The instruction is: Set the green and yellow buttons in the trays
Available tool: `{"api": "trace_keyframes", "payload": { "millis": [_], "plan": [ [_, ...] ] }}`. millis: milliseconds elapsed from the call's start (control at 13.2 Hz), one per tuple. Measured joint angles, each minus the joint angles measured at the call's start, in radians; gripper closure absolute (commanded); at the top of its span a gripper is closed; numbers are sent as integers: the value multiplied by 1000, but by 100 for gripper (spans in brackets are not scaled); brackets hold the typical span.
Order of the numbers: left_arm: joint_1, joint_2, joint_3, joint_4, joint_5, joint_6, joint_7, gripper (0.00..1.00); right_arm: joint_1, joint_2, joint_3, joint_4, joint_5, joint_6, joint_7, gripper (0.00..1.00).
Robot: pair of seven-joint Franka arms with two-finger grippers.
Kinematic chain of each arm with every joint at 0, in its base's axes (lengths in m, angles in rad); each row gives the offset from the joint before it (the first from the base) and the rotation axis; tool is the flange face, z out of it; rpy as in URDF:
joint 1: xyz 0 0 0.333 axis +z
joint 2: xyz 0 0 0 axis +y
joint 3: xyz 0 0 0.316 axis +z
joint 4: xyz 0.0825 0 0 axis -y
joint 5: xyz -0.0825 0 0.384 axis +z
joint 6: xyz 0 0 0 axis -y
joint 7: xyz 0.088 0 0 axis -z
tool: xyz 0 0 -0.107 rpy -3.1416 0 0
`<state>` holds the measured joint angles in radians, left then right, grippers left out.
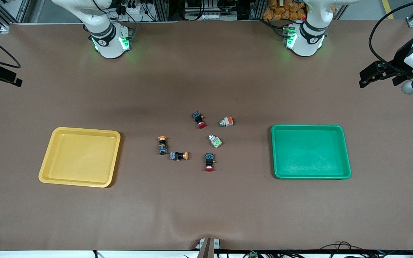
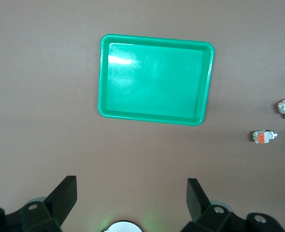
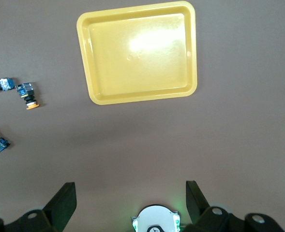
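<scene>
Both grippers are hanging high w/ jaws spread, empty: left gripper [image 2: 131,203] behind green tray [image 1: 310,175], right gripper [image 3: 130,203] behind yellow tray [image 1: 79,182]. You're seeing green and yellow buttons [image 1: 215,141] lying clustered btwn trays, likely start pose.

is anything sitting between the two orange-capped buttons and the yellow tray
Nothing visible does. The two orange-capped buttons lie on bare table toward the yellow tray, with only brown table cover between them. The red-capped switches lie toward the green tray, out of that path. Both tools are open, high above the table.
</scene>
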<state>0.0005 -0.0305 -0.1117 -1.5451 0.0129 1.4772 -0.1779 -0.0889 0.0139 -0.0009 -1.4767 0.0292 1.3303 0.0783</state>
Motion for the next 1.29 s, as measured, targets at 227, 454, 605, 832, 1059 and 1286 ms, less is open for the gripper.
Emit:
{"api": "trace_keyframes", "payload": {
  "millis": [227,454,605,832,1059,1286],
  "plan": [
    [1,0,0,1,0,0,0,0,41,0,4,0,1,1,0,0],
    [1,0,0,6,0,0,0,0,53,0,4,-3,1,-31,0,0],
    [1,1,0,11,0,0,0,0,53,6,3,-12,1,-65,0,0],
    [1,5,0,13,0,0,0,0,62,73,4,-30,1,-56,0,0],
    [1,10,0,14,0,-1,0,0,74,219,5,-40,5,40,1,0],
    [1,13,0,13,0,-4,0,0,79,322,3,-32,49,101,3,0]
  ]
}}
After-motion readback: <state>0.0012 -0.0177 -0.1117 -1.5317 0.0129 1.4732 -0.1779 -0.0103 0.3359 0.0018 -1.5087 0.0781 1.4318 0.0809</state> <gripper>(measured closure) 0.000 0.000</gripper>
